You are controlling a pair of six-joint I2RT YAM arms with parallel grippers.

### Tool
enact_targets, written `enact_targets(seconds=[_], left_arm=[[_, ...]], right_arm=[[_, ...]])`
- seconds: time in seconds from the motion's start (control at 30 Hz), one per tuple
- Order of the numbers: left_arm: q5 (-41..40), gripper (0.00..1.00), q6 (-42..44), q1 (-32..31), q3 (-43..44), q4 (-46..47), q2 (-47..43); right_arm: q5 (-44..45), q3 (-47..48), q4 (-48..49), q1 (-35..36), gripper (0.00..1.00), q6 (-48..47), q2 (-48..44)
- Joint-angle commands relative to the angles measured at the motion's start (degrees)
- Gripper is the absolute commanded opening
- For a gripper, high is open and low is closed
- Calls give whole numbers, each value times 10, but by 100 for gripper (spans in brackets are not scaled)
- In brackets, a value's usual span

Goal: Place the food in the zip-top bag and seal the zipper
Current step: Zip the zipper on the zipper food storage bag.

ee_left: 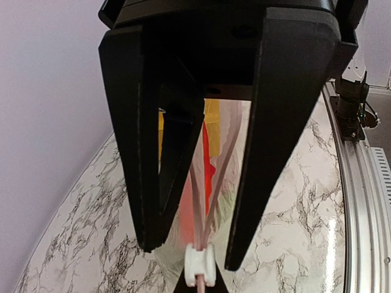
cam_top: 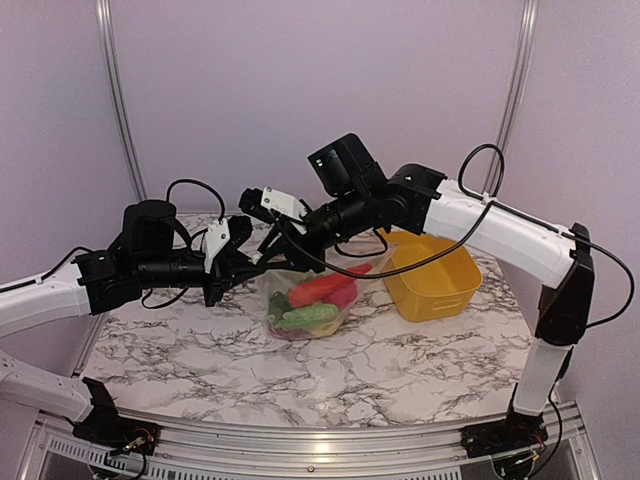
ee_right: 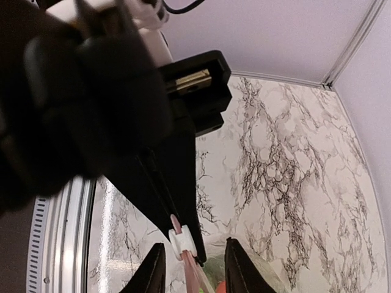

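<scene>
The clear zip-top bag [cam_top: 300, 305] lies mid-table with the food inside: a long red-orange piece [cam_top: 320, 287] over a green cucumber [cam_top: 310, 316]. Its mouth is lifted toward the back left, where both grippers meet. In the left wrist view my right gripper is open, and its fingers straddle the two pink zipper [ee_left: 206, 201] strips without touching them. A white slider [ee_left: 200, 264] sits just past its tips. My left gripper is closed, with its tips on either side of the slider [ee_right: 183, 243]. The strip end pokes out beyond the slider.
A yellow basket [cam_top: 440, 285] stands to the right of the bag, under the right arm. Black cables loop over both arms. The marble tabletop [cam_top: 200, 350] stretches in front, with a metal rail along its near edge.
</scene>
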Motion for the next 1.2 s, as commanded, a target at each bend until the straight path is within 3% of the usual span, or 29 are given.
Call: enact_targets(seconds=[0.0, 0.33, 0.43, 0.77, 1.17], left_arm=[[14, 0, -20, -1, 4, 12, -10], [5, 0, -52, 1, 0, 45, -1], [5, 0, -58, 2, -1, 49, 0], [-2, 0, -67, 51, -47, 41, -36], [-22, 0, -54, 98, -75, 18, -51]], right_arm=[[-22, 17, -4, 2, 26, 0, 3], [-33, 6, 1, 2, 14, -1, 3], [-19, 10, 1, 0, 0, -1, 3], [-2, -50, -17, -83, 0, 3, -79], [68, -209, -64, -200, 0, -21, -240]])
